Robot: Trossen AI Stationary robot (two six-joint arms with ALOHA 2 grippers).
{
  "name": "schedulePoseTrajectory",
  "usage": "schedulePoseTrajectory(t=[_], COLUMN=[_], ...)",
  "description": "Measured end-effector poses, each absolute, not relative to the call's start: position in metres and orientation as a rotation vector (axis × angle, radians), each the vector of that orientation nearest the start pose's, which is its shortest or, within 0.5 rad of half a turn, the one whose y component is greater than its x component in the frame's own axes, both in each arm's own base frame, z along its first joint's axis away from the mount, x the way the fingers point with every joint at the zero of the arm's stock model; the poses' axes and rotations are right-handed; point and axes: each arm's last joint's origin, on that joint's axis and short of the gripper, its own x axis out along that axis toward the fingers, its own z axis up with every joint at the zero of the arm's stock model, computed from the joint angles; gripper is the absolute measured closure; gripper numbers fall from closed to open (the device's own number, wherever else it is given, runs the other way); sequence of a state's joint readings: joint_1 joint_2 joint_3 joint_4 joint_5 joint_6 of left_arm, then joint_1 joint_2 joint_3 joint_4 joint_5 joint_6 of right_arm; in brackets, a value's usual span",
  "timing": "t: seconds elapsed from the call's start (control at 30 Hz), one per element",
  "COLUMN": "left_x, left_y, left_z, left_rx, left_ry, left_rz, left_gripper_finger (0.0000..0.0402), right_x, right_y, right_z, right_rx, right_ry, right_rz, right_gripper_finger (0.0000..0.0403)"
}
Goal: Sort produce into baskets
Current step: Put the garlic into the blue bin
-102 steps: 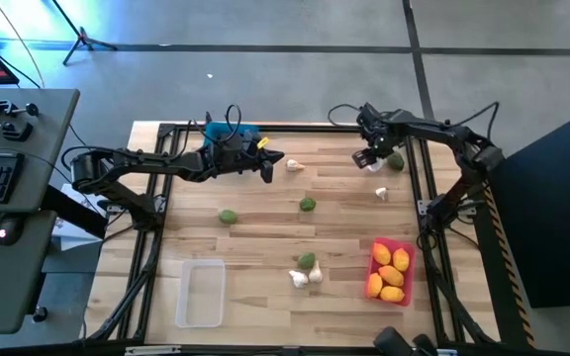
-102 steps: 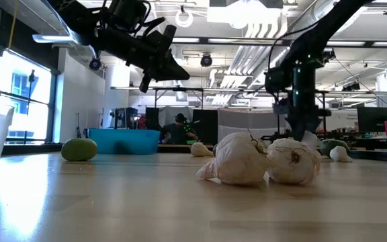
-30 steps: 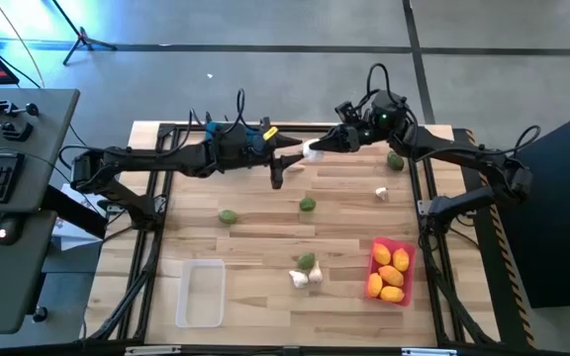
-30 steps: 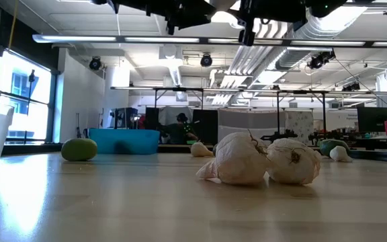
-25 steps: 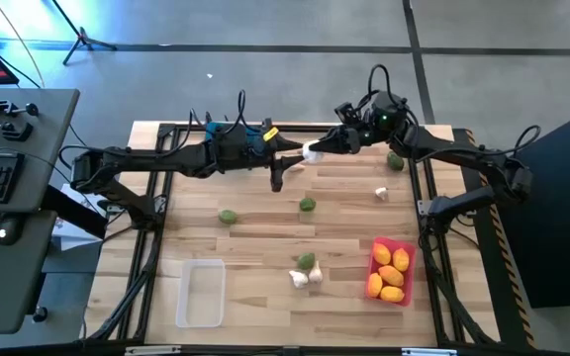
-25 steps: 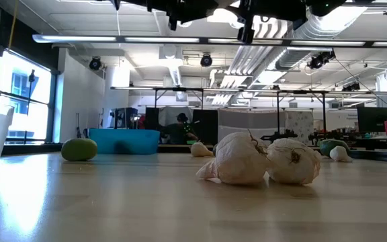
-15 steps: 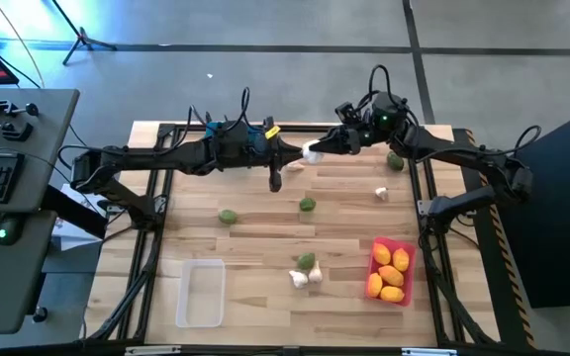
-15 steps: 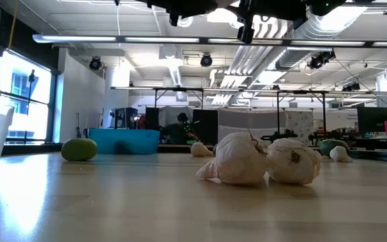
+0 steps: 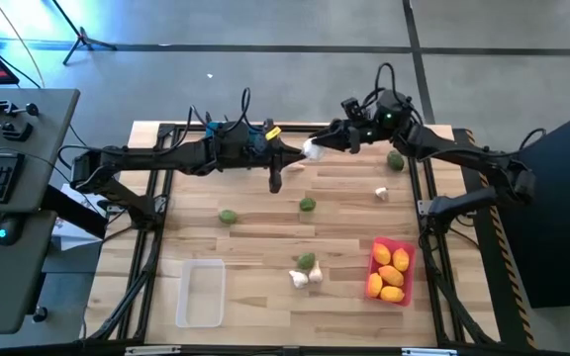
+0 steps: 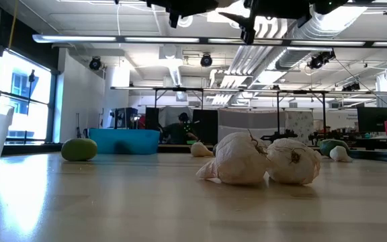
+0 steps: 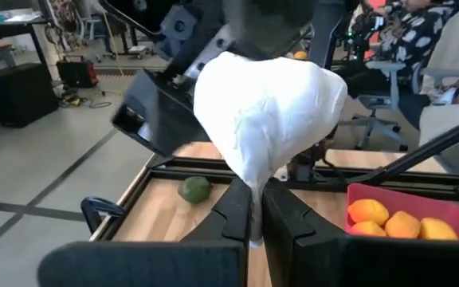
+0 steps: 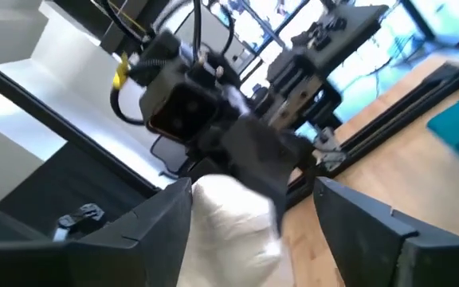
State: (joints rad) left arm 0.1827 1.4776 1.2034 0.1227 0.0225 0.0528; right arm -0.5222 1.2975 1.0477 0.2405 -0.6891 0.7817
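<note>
A white garlic bulb (image 9: 314, 150) hangs high over the table's far part, between my two grippers. My left gripper (image 9: 297, 153) reaches in from the left and is shut on it. My right gripper (image 12: 253, 195) comes from the right and is open, one finger on each side of the bulb (image 12: 228, 227). On the table lie green fruits (image 9: 228, 216) (image 9: 308, 205) (image 9: 395, 160) and more garlic (image 9: 382, 194). Two bulbs (image 10: 261, 160) lie beside another green fruit (image 9: 307, 262). The red basket (image 9: 381, 244) holds several yellow fruits. My left gripper pinches the bulb's thin stem end (image 11: 254, 191) between its two fingers. The fingers lie about level and come from the table's left. The bulb's fat body (image 11: 265, 104) stands out beyond the fingertips, clear of the table. Whether my right gripper touches the bulb, I cannot tell.
The clear basket (image 9: 201, 293) stands at the near left. The blue basket (image 10: 123, 141) stands at the far left, mostly under my left arm in the high view. A black frame (image 9: 156, 213) edges the table.
My left gripper has shut on the garlic's stem end. My right gripper, which held the bulb, has turned a lot and opened around it. The bulb has stayed high over the table's far part.
</note>
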Motion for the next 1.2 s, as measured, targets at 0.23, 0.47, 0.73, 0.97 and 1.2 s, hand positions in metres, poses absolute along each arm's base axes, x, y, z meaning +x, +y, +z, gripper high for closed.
schedulePoseTrajectory(t=[0.23, 0.47, 0.73, 0.97, 1.2], left_x=[0.338, 0.333, 0.314, 0.285, 0.256], left_y=[0.058, 0.07, 0.099, 0.13, 0.161], left_z=[0.343, 0.334, 0.308, 0.288, 0.278], left_rx=[-0.036, -0.129, -0.311, -0.453, -0.519], left_ry=[0.16, 0.235, 0.477, 0.705, 0.846], left_rz=[0.158, 0.329, 0.524, 0.712, 0.789], left_gripper_finger=[0.0401, 0.0401, 0.0401, 0.0401, 0.0401], right_x=[0.237, 0.219, 0.211, 0.209, 0.21], right_y=[-0.138, -0.138, -0.137, -0.139, -0.137], right_z=[0.371, 0.38, 0.374, 0.36, 0.354], right_rx=[0.708, 0.638, 0.619, 0.668, 0.644], right_ry=[0.001, -0.022, 0.043, 0.145, 0.182], right_rz=[0.1, 0.066, -0.056, -0.183, -0.3], right_gripper_finger=[0.0152, 0.0151, 0.0151, 0.0151, 0.0151])
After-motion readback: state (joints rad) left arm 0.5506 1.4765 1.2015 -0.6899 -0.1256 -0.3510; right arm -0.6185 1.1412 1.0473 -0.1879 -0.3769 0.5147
